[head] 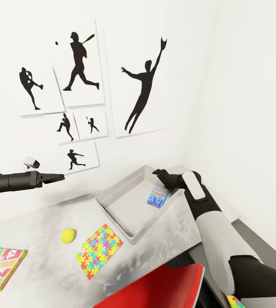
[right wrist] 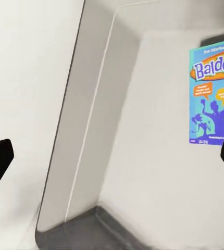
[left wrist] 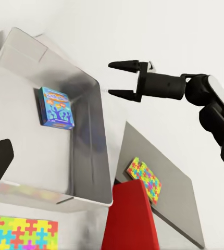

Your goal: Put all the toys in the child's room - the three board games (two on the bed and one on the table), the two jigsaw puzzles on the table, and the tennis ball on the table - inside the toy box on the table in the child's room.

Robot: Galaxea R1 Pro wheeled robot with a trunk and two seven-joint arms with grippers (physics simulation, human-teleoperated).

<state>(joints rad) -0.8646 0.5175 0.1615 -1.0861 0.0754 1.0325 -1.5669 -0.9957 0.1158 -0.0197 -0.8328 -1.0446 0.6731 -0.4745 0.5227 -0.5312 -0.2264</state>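
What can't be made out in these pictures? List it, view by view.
Green board game: head view, cut off by the left edge.
Second jigsaw puzzle: head view, cut off by the bottom edge.
Blue board game: right wrist view, title cut off by the picture's edge.
Left pincer: head view, seen side-on, so open or shut is unclear.

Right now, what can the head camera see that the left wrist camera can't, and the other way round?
The head view adds the tennis ball, a green board game at the picture's left edge, the baseball silhouette pictures on the wall and the left gripper. The left wrist view adds a side-on look at the right gripper, its jaws apart and empty above the toy box. Both views share the toy box, the blue board game lying inside it, and a jigsaw puzzle on the table beside it.
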